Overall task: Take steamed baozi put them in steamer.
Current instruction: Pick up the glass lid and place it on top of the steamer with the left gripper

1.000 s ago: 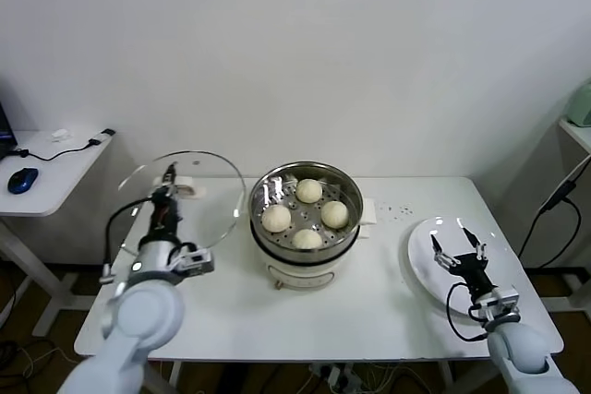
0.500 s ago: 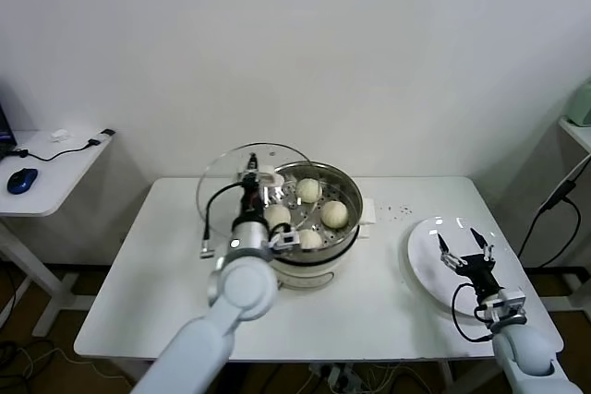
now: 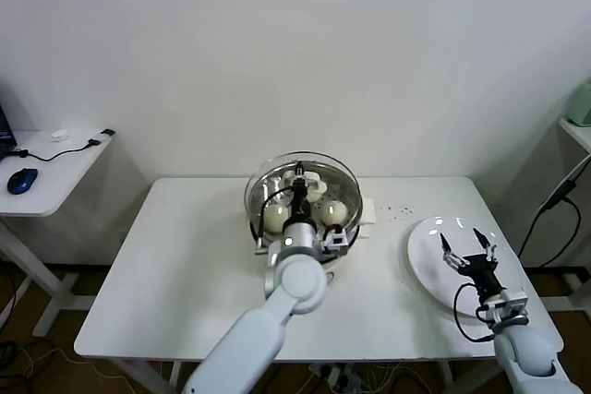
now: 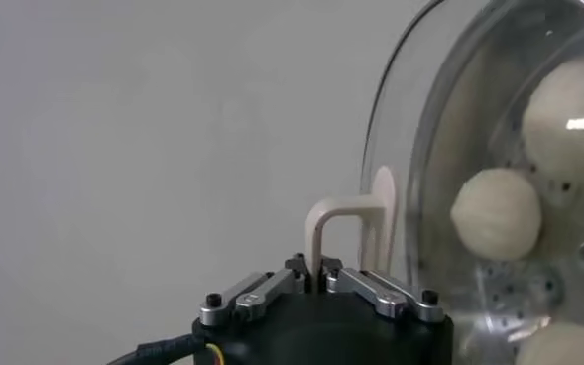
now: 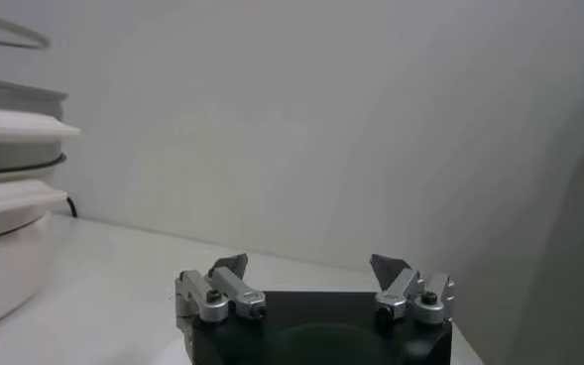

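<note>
The steamer [image 3: 355,220] stands at the middle back of the white table. Through the glass lid [image 3: 266,184] above it I see steamed baozi [image 3: 276,218] inside, one more baozi [image 3: 334,212] to the right. My left gripper [image 3: 298,175] is shut on the lid's cream handle [image 4: 343,213], holding the lid over the basket. In the left wrist view the left gripper [image 4: 317,270] pinches the handle's post, and a baozi [image 4: 496,213] shows behind the glass. My right gripper [image 3: 469,251] hangs open and holds nothing above the white plate [image 3: 429,256]; the right wrist view shows the right gripper [image 5: 311,266] with spread fingers.
A side desk at the far left carries a blue mouse [image 3: 22,180] and cables. A black cable [image 3: 554,200] hangs at the right edge. The table [image 3: 185,265] shows bare surface left of and in front of the steamer.
My left arm has carried the glass lid from the table's left side rightward to over the steamer. The right gripper has barely moved above the plate.
</note>
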